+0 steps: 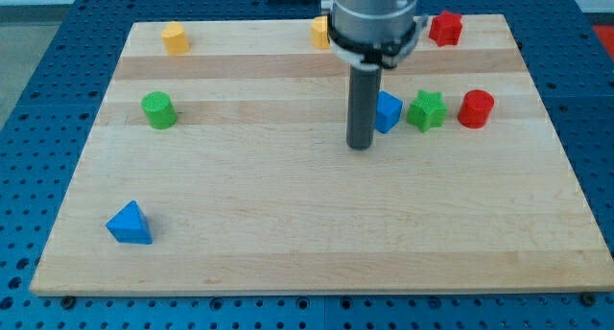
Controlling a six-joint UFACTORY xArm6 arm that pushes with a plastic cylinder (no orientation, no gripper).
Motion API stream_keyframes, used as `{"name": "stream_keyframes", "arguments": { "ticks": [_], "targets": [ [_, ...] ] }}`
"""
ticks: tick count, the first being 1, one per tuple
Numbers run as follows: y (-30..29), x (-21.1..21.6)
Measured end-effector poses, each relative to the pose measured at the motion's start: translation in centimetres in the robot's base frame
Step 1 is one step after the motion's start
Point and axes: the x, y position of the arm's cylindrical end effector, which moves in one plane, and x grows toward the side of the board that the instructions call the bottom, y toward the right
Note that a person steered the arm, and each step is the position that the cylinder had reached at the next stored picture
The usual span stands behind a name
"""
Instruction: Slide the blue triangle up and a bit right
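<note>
Nearest you, at the view's bottom left, the blue triangle lay flat on the wooden worktop, close to its left edge and well apart from every other block. My tip stood far from it, up and to the view's right, near the middle of the worktop.

Further back, you saw a row across the worktop: a green cylinder on the view's left, then, right of my tip, a second blue block just beside the rod and partly hidden by it, but clearly a cube. Next came a green star and a red cylinder.

Farthest away, along the view's top edge, sat a yellow block on the left, another yellow block half hidden behind the arm, and a red block on the right.

There were no jaws on this rig, only the straight rod.
</note>
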Motion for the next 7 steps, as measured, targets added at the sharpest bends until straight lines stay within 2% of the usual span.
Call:
{"name": "stream_keyframes", "arguments": {
  "ticks": [1,4,7],
  "targets": [
    [-1.6,4.8],
    [-14.3,15.6],
    [-24.5,15.6]
  ]
}}
